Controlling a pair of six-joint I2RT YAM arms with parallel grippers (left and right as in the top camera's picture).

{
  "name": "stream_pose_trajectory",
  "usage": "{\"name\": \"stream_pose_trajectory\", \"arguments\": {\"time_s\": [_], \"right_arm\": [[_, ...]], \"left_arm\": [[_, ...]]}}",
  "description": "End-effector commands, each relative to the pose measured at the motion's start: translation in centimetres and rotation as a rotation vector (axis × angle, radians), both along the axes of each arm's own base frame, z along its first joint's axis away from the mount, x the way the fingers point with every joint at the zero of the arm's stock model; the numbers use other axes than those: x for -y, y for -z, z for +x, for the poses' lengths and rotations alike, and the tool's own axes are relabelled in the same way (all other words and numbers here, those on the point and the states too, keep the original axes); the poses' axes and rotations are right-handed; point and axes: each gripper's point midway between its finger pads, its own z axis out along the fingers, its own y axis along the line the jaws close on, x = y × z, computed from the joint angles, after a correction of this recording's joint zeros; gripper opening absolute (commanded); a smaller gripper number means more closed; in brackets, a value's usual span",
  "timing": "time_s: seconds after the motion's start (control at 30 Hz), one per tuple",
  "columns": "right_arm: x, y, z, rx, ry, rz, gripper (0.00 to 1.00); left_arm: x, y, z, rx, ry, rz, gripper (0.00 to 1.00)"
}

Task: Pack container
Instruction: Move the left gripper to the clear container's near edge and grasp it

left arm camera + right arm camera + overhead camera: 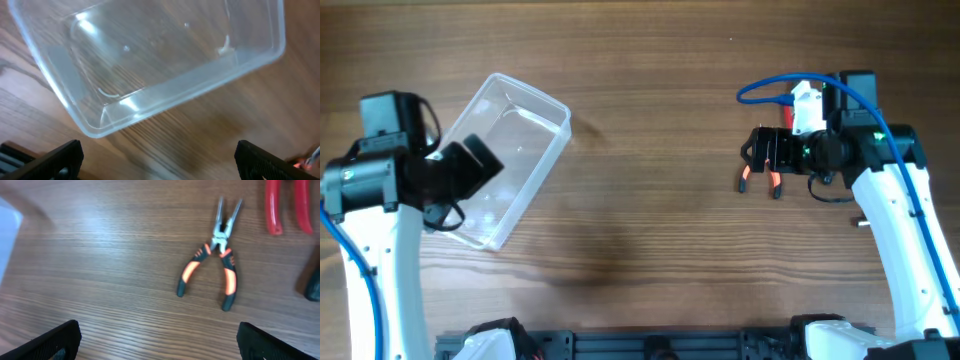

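The clear plastic container (525, 135) lies empty and askew on the left of the table. It fills the top of the left wrist view (165, 95). My left gripper (478, 162) hovers over its near-left part, open and empty, with its fingers wide apart (160, 162). My right gripper (772, 150) is open and empty (157, 340) above orange-and-black needle-nose pliers (215, 262). In the overhead view only the pliers' handle ends (745, 180) show below that gripper.
Red tool handles (285, 205) lie beyond the pliers at the top right of the right wrist view. A dark handle end (314, 287) shows at its right edge. A blue cable (770, 88) loops off the right arm. The table is wood-grain.
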Motion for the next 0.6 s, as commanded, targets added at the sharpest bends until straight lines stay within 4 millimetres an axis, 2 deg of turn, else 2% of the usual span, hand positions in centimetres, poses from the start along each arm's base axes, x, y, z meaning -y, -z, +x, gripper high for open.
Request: {"name": "stream_pose_trajectory", "arguments": {"time_s": [0.0, 0.13, 0.3, 0.57], "right_arm": [[2.4, -0.4, 0.3, 0.007, 0.080, -0.127, 1.00], [2.8, -0.3, 0.4, 0.011, 0.085, -0.149, 1.00], [2.8, -0.5, 0.7, 0.031, 0.059, -0.159, 1.00], [2.8, -0.4, 0.5, 0.028, 0.035, -0.169, 1.00]], "left_arm": [[-3.8, -0.6, -0.6, 0.019, -0.279, -0.021, 1.00], [-6.7, 0.0, -1.6, -0.006, -0.392, -0.021, 1.00], [-7.7, 1.9, -1.8, -0.094, -0.379, -0.013, 1.00], [-7.9, 8.2, -1.7, -0.212, -0.387, -0.047, 1.00]]}}
